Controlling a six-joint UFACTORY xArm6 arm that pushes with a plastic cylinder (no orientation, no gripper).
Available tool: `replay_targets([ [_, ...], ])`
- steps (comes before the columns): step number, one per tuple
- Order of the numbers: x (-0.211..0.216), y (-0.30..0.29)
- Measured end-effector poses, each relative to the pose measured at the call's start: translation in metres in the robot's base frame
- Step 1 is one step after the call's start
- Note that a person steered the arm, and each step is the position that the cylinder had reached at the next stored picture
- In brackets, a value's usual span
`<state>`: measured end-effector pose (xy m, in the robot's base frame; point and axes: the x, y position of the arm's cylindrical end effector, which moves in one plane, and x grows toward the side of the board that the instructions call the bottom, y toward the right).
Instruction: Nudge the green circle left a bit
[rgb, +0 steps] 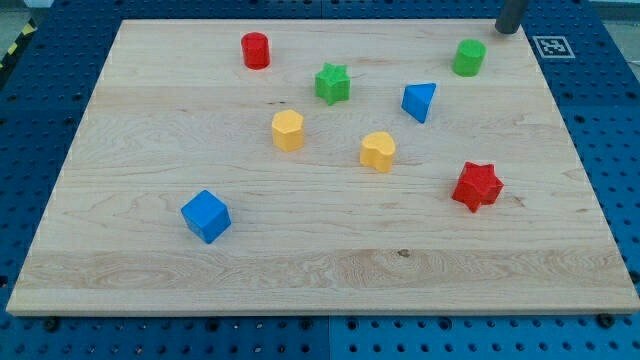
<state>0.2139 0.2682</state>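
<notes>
Toward the view's left and bottom, a blue cube (206, 216) is sitting alone on the wooden board (130, 280), well apart from everything else. Moving right, a red cylinder (256, 50) is standing near the view's top, and below it a yellow hexagonal block (287, 131) is resting mid-board. Next, a green star (333, 83) is lying between those two and the blocks further right; it is sitting to the left of the green circle, a little lower in the view. A yellow heart-shaped block (378, 151) is lying below the star, and a blue triangular block (420, 101) is sitting just to its upper right, near the circle's lower left. The green circle (468, 57) is standing near the view's top right, touching nothing. A red star (477, 186) is lying well below it. My tip (508, 29) is resting at the board's top edge, just up and to the right of the green circle and apart from it. I am carrying no pincer, only a rod, so nothing is clamped.
</notes>
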Motion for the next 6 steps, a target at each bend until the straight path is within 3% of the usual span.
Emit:
replay_targets([
  [4,0.039,-0.015],
  [6,0.093,-0.041],
])
